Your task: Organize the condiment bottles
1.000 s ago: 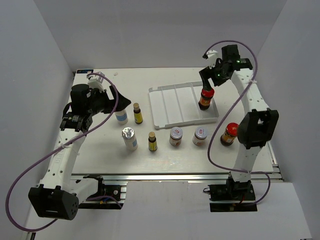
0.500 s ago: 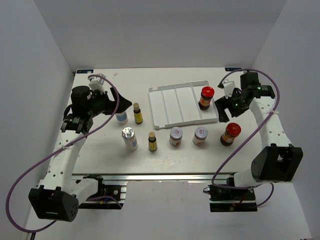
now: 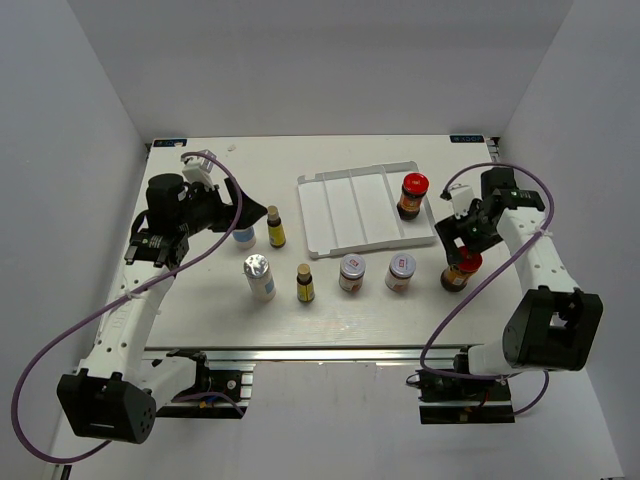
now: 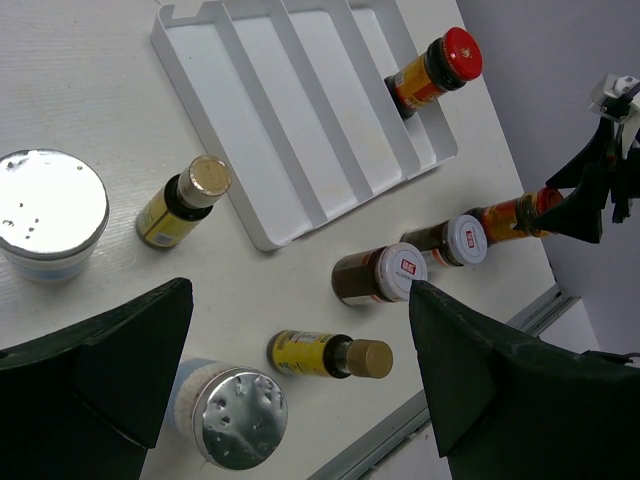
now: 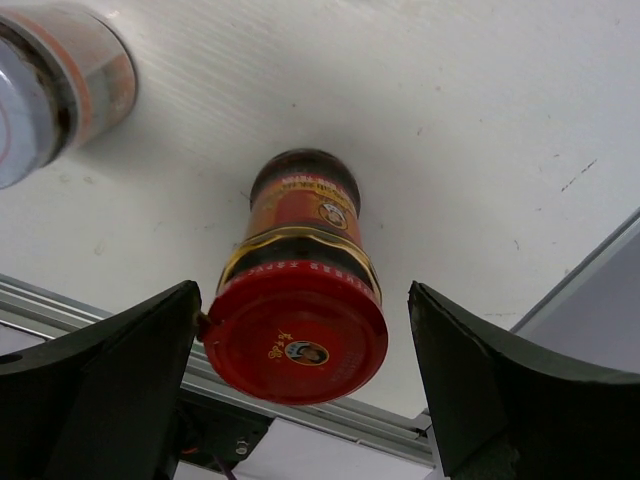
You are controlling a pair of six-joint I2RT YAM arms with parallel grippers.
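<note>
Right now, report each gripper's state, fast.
Left gripper: open, holding nothing.
Right gripper: open, one finger on either side of a red-capped bottle, not clamped on it.

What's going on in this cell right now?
The right arm is sorting condiment bottles into a white tray. One red-capped bottle stands in the tray's rightmost slot. The right gripper hangs open around the cap of the second red-capped bottle on the table, not gripping yet. The left gripper is open over the table's left side, holding nothing. The other six bottles stand outside the tray.
</note>
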